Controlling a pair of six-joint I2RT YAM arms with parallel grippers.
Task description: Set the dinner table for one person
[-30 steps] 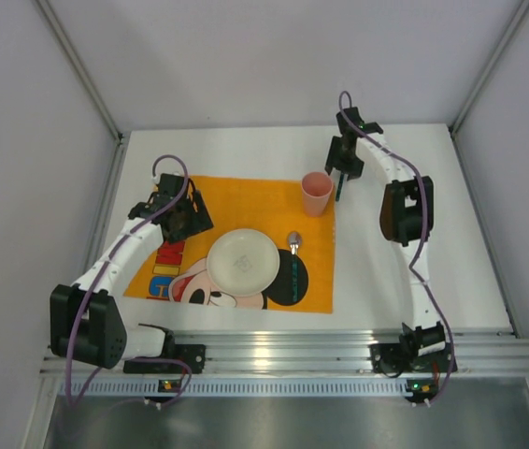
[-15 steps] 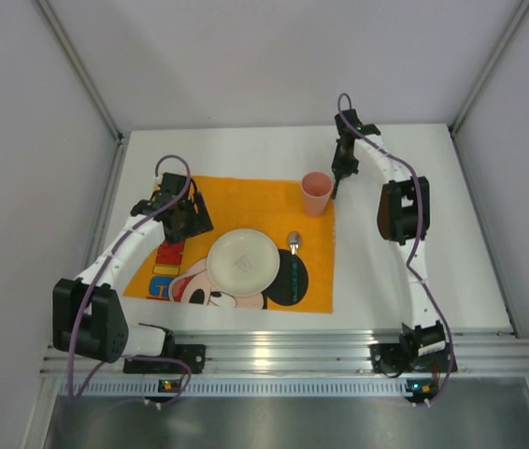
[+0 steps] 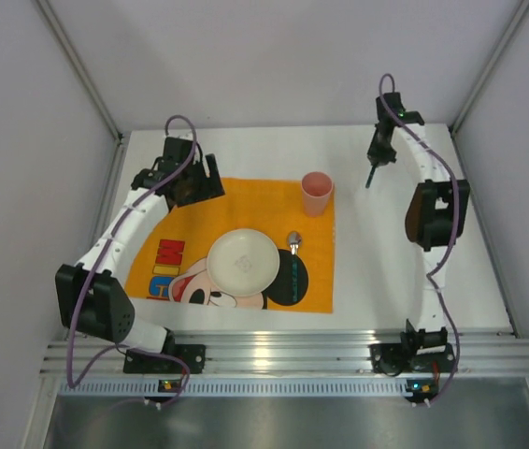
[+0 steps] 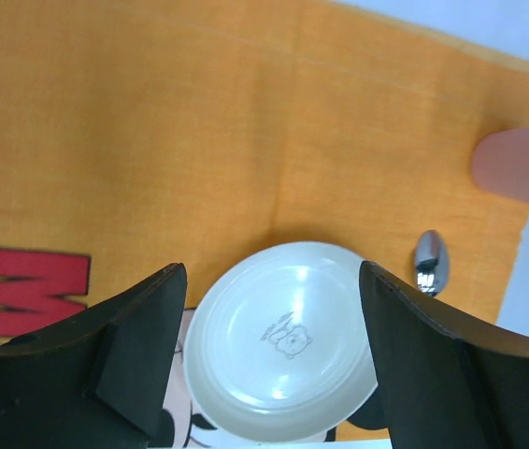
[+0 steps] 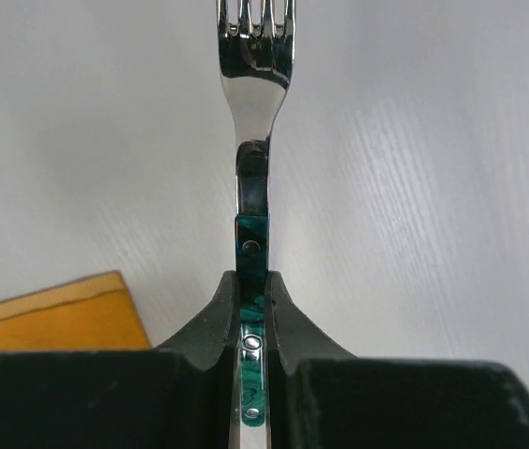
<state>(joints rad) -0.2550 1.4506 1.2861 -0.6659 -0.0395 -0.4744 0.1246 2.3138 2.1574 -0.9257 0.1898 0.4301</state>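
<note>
Holding the fork by its handle, our right claw hangs clenched over bare worktop right of the cup; left claw gapes above the mat. Next, we judge: lay it beside the plate.

Plain pale wall panels enclosed the white table at its far, left and right edges. Aluminium posts rose at the far corners. A ribbed rail ran along the near edge, with a brushed metal sheet nearer still. Lighting was soft and even.
</note>
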